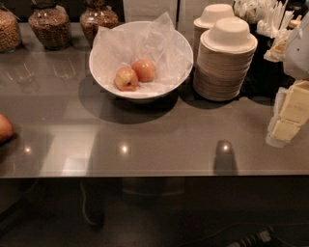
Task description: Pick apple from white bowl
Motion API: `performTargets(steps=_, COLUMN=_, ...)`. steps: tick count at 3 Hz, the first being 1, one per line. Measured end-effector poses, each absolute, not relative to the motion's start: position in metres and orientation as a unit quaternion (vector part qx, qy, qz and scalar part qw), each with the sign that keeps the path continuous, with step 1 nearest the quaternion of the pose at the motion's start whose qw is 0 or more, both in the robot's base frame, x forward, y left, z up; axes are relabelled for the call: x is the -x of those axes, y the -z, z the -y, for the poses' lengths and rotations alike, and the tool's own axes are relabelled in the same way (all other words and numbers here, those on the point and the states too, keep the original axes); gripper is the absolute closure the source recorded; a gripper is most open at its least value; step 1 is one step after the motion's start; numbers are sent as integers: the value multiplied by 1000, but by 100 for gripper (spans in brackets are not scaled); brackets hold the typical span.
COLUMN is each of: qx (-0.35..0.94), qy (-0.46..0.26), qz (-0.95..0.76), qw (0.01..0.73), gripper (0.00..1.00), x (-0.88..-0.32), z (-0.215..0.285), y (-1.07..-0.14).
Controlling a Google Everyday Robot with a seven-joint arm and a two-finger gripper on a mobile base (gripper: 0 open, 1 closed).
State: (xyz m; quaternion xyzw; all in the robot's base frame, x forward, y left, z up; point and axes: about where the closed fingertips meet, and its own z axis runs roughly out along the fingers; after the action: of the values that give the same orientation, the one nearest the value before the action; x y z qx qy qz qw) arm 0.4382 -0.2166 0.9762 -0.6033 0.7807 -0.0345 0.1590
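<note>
The white bowl stands at the back middle of the grey counter, lined with crinkled white tissue paper. Two apples lie in it, touching. The apple with even reddish-pink skin is the right, farther one. The similar apple with pale yellow patches lies to its front left. My gripper, cream-yellow below a white arm part, is at the right edge of the view. It hangs over the counter well to the right of the bowl and holds nothing that I can see.
Two stacks of cream paper bowls stand right beside the white bowl. Glass jars line the back left. Another fruit lies at the left edge. Cutlery holders stand at the back right. The counter's front edge crosses the view.
</note>
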Motion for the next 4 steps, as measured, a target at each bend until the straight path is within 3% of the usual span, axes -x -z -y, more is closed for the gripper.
performTargets(steps=1, qx=603, qy=34, qz=-781, qw=159, gripper=0, x=-438, z=217, y=-976)
performTargets(steps=2, qx=614, qy=35, qz=-762, qw=203, gripper=0, x=-449, z=206, y=-978)
performTargets(steps=4, qx=654, qy=29, qz=-675, qw=341, gripper=0, x=-516, z=138, y=-993)
